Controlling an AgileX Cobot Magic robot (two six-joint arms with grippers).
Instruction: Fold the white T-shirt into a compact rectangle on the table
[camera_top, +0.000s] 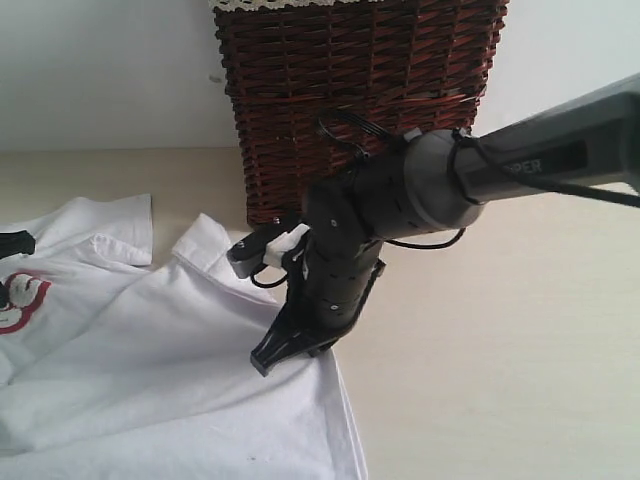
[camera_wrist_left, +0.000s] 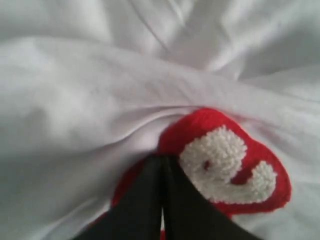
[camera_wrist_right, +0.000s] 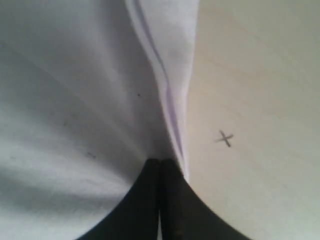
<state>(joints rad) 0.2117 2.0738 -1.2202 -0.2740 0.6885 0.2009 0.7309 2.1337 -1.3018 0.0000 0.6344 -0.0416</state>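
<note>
Lying spread and largely unfolded on the table at eight o'clock of the exterior view, the white T-shirt is seen below the wicker basket at twelve; no fold is finished, so nearly all the folding is judged to remain. The right gripper is set on the shirt's side edge, and only "PER" can be read on its arm. In the left wrist view, the jaws of the left gripper are pressed together, cloth seemingly pinched beside a fuzzy white letter on red; no word is legible. In the right wrist view, the jaws are likewise closed on the hem, near a small cross marked on the table.
</note>
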